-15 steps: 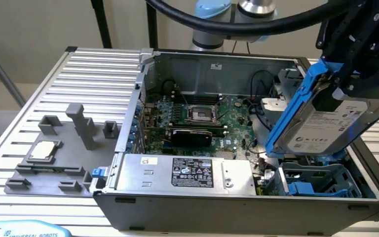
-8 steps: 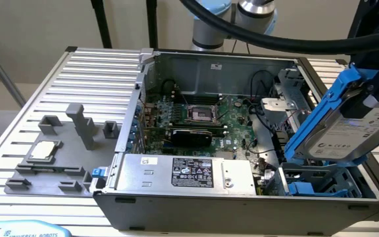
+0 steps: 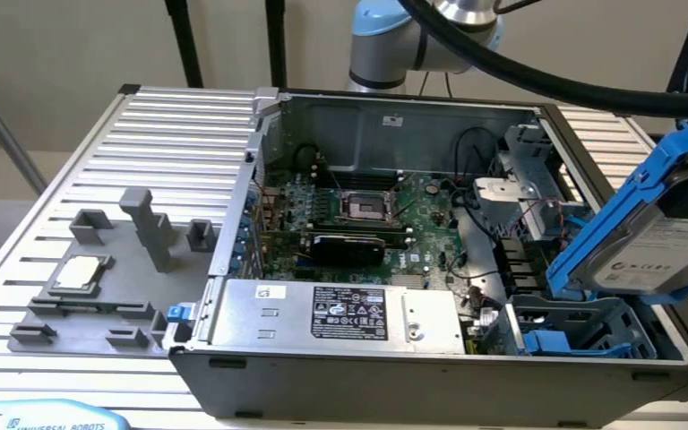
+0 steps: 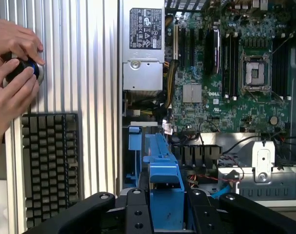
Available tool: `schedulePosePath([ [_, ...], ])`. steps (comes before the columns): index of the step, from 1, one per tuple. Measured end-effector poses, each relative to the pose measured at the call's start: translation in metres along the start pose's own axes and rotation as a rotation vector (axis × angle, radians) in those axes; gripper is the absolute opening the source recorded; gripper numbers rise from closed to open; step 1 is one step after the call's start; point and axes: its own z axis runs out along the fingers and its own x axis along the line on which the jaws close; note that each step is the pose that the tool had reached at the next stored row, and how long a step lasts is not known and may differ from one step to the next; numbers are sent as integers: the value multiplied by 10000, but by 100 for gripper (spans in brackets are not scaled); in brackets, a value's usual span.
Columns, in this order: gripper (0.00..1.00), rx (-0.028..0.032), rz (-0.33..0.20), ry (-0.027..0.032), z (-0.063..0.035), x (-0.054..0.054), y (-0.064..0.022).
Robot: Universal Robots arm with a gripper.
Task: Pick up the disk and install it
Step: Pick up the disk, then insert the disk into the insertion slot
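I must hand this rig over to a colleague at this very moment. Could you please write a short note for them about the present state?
End effector: shut on the disk, gripping its blue carrier.
Disk: in the air, tilted, at the open computer case on the exterior view's right, near what looks like the drive bay.
Done: disk picked up.
Left: disk not yet seated in the case.
Note: a person's hands hold a dark round object beside the case.

"UNIVERSAL ROBOTS" is printed on the light-blue part point(image 3: 43, 418) at the exterior view's lower left. "DELL" is printed on the green motherboard point(image 4: 221, 92).
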Motion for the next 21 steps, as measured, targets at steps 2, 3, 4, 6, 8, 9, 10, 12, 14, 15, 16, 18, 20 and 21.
schedulePosePath([
  [2,33,6,-76,-10,20,5,-1],
  [3,33,13,-123,-15,30,7,-2],
  [4,33,25,-177,-21,40,7,-2],
  [6,33,45,-298,-26,55,9,0],
  [8,33,45,-344,-26,57,10,3],
  [9,33,44,-344,-25,57,10,3],
  [10,33,44,-344,-25,57,10,3],
  [12,33,44,-344,-26,57,10,3],
  [14,33,44,-344,-25,57,10,3],
  [15,33,44,-343,-25,57,10,3],
  [16,33,44,-344,-26,57,10,3],
  [18,33,44,-344,-26,57,10,3],
  [20,33,44,-345,-28,65,10,3],
  [21,33,37,-356,-24,70,11,4],
])
